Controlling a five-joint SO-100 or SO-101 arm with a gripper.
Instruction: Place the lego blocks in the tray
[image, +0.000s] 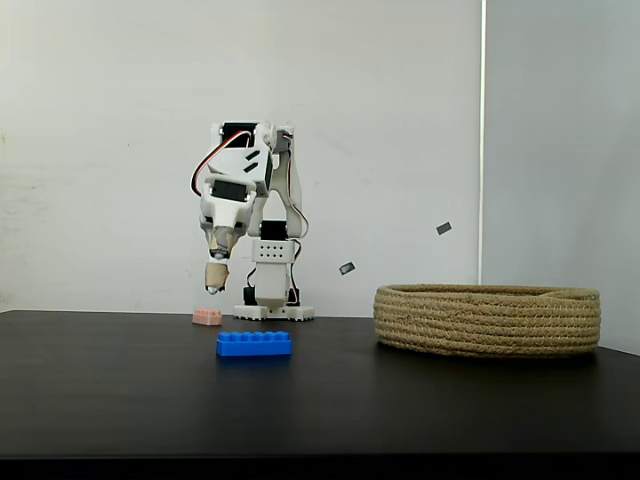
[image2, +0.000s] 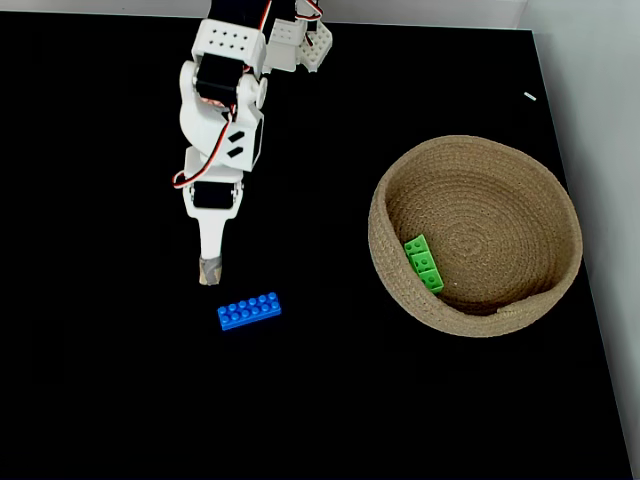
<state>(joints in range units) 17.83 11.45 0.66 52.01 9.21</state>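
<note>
Blue lego block (image2: 249, 311) lying flat, long axis left-right, gripper (image2: 210, 271) above, pressed together.

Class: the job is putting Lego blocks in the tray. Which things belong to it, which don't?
Job:
blue brick
pink-orange brick
green brick, already in basket
rope basket
end effector

Not:
grey tape scraps on wall

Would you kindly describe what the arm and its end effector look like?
The arm is white printed plastic with black servo blocks at the joints and red, black and white cables looping beside it. Its base is white too. The end effector narrows to a tan, tape-like tip.
</note>
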